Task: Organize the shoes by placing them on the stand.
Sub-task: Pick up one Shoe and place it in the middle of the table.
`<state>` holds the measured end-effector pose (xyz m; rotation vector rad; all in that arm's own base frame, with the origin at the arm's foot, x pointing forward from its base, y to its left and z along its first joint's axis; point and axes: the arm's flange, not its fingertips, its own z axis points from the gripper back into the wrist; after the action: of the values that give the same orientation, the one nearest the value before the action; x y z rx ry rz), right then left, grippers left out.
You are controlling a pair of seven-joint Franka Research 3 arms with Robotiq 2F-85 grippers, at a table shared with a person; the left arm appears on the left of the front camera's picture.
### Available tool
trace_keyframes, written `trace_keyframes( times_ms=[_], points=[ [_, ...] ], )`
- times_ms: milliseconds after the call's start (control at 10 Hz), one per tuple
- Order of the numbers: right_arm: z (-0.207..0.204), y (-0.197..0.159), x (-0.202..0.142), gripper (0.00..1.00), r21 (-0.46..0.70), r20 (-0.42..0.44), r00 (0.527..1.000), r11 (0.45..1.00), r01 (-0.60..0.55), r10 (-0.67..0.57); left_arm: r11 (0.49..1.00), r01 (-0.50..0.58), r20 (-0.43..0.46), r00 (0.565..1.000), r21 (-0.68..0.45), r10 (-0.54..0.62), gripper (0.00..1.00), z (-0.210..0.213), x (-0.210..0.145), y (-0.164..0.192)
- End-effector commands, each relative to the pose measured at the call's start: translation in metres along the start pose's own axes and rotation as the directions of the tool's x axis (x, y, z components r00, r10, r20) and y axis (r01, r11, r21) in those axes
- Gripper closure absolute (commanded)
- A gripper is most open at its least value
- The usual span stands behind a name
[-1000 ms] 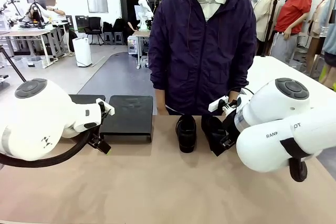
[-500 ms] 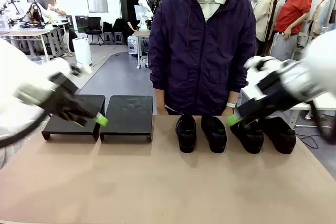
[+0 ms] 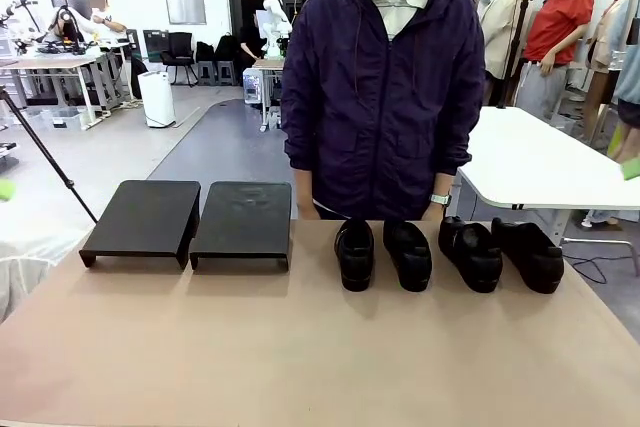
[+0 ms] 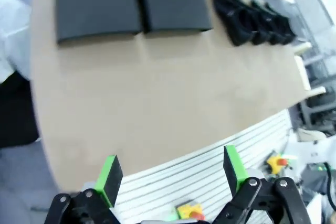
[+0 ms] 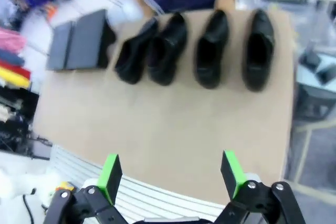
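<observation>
Two pairs of glossy black shoes stand in a row at the table's far edge: one pair (image 3: 354,253) (image 3: 408,254) in the middle, the other (image 3: 471,254) (image 3: 529,254) to its right. The stand is two matte-black trays (image 3: 143,218) (image 3: 243,218) side by side at the far left, both bare. My left gripper (image 4: 171,171) is open, high above the near table edge, looking down on the trays (image 4: 97,3) and shoes (image 4: 252,17). My right gripper (image 5: 171,173) is open too, high over the near edge, with the shoes (image 5: 211,48) and trays (image 5: 79,40) far below.
A person in a dark purple jacket (image 3: 380,87) stands close behind the shoes at the far side. The brown table (image 3: 300,347) is bare in front of shoes and trays. A white table (image 3: 540,162) stands behind on the right, a tripod leg (image 3: 45,162) on the left.
Both arms have swung up and outward, out of the middle of the front view. The right pair of shoes, hidden before by the right arm, now shows. Shoes and trays have not moved.
</observation>
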<state>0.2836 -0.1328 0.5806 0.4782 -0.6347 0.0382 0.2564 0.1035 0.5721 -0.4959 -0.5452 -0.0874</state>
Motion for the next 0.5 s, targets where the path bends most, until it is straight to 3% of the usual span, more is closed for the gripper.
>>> trace_keyframes(
  times_ms=[0,100,200,300,400],
  points=[
    [0.001,-0.01,-0.005,0.0,-0.1,-0.036,0.993,0.989,0.11,-0.114,0.991,-0.039,-0.054,0.997,0.127,0.046,0.0,0.003,-0.008,-0.002],
    [0.0,-0.012,-0.004,0.0,-0.102,-0.03,0.993,0.988,0.114,-0.117,0.988,-0.055,-0.048,0.997,0.146,0.062,0.0,0.002,-0.009,-0.004],
    [-0.004,-0.005,-0.012,0.0,-0.234,0.017,0.993,0.965,0.119,-0.119,0.991,-0.056,-0.031,0.998,0.125,0.06,0.0,0.004,-0.003,0.0],
    [0.009,-0.024,-0.008,0.0,-0.09,-0.005,0.996,0.992,0.084,-0.085,0.992,-0.038,-0.024,0.999,0.124,0.041,0.0,0.01,-0.01,0.011],
    [0.009,-0.024,-0.008,0.0,-0.09,-0.005,0.996,0.992,0.084,-0.085,0.992,-0.038,-0.024,0.999,0.124,0.041,0.0,0.01,-0.01,0.011]
  ],
)
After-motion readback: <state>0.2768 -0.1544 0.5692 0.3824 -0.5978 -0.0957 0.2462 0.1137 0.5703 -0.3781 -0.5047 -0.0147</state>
